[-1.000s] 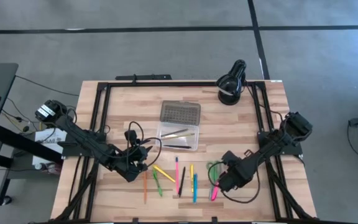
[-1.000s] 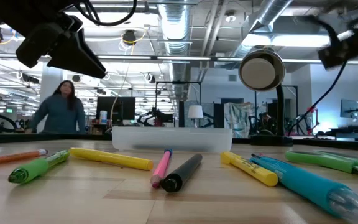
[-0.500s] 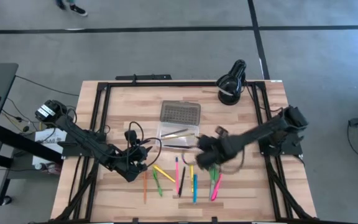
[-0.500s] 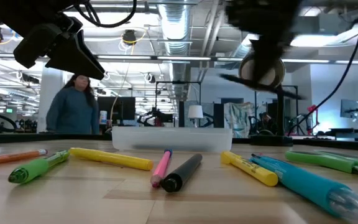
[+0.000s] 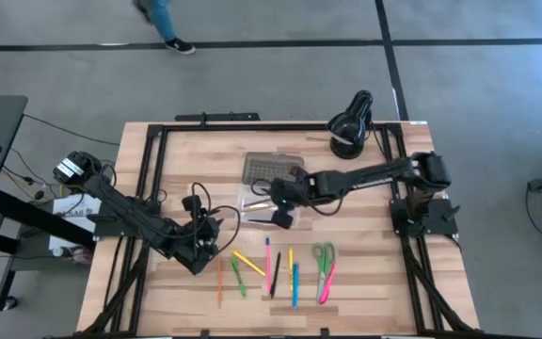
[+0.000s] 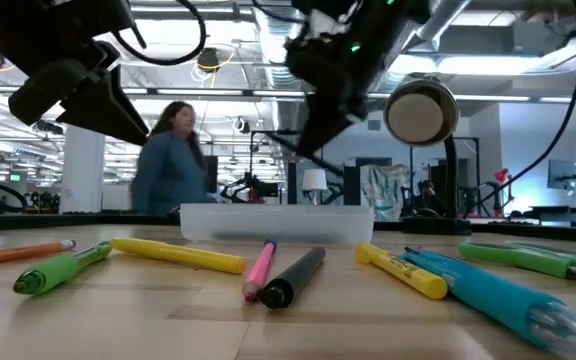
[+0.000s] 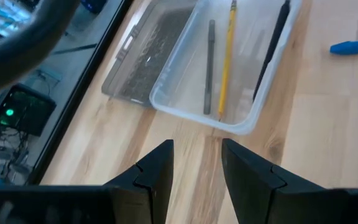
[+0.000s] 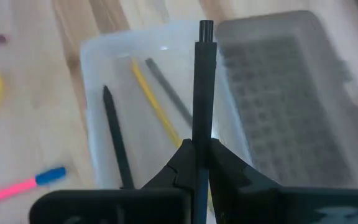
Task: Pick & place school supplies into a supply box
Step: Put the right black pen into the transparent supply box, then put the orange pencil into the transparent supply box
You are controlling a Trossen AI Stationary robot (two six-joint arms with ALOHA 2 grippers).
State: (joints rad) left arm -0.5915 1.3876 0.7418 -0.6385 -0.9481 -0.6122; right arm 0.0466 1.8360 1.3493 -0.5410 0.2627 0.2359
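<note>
The supply box is a clear tray [image 5: 271,207] with its dotted grey lid [image 5: 273,169] hinged open on the far side. A black pen [image 7: 272,43], a yellow pencil [image 7: 227,56] and a grey pencil [image 7: 210,62] lie in the tray. My right gripper [image 5: 276,200] hovers over the tray, shut on a dark pen [image 8: 202,93]. My left gripper [image 7: 194,174] is open and waits to the tray's near left. More supplies lie in a row by the near edge: orange pencil [image 5: 220,281], green marker [image 5: 238,278], pink pen [image 5: 268,264], blue marker [image 5: 295,282], green scissors [image 5: 324,256]. My right gripper pinches the dark pen between its two fingers at a spot on the shaft [image 8: 199,134]. The pen lies along the fingers, and its free end [image 8: 205,26] sticks out well past the fingertips. It is lifted clear, above the tray of the supply box [image 8: 135,93].
A black round lamp [image 5: 350,122] stands at the far right corner. Black rails [image 5: 153,169] run along the table's sides. Bare wood lies left of the box and right of the scissors. A person walks past in the room beyond the table [image 6: 173,160].
My right gripper has swung from the near edge beside the scissors, up and toward the far left, to a spot over the supply box, with the dark pen in it. My left arm has moved slightly. The person in the background has walked to the right.
</note>
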